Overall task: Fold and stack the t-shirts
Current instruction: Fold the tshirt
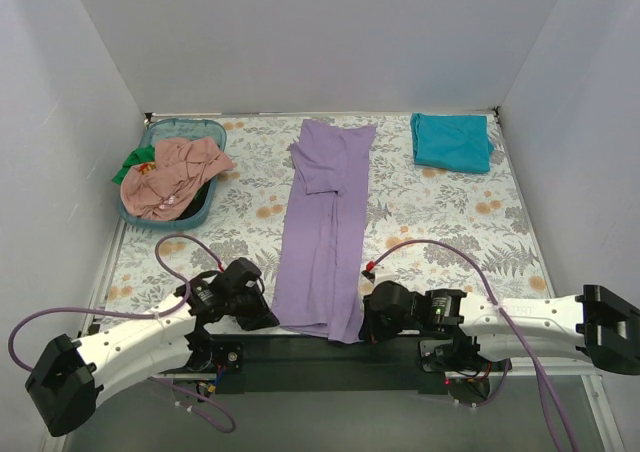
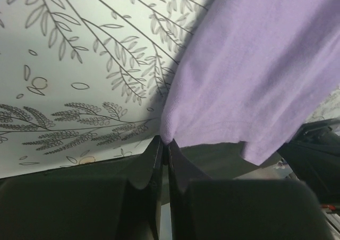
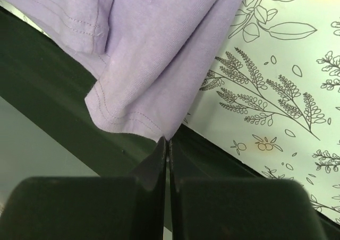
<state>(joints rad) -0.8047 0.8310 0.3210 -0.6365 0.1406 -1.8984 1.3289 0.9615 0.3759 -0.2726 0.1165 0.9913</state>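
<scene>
A lavender-purple t-shirt (image 1: pixel 325 227) lies folded into a long strip down the middle of the flowered table, its hem hanging over the near edge. My left gripper (image 1: pixel 268 319) is shut on the hem's left corner (image 2: pixel 169 136). My right gripper (image 1: pixel 366 330) is shut on the hem's right corner (image 3: pixel 169 134). A teal t-shirt (image 1: pixel 452 141) lies folded at the far right. A salmon-pink t-shirt (image 1: pixel 175 175) and a green one (image 1: pixel 133 162) lie crumpled in the basket.
The blue-green plastic basket (image 1: pixel 178 221) stands at the far left. Grey walls close the table on three sides. A dark base plate (image 1: pixel 300 357) runs along the near edge between the arms. Purple cables loop over the table by each arm.
</scene>
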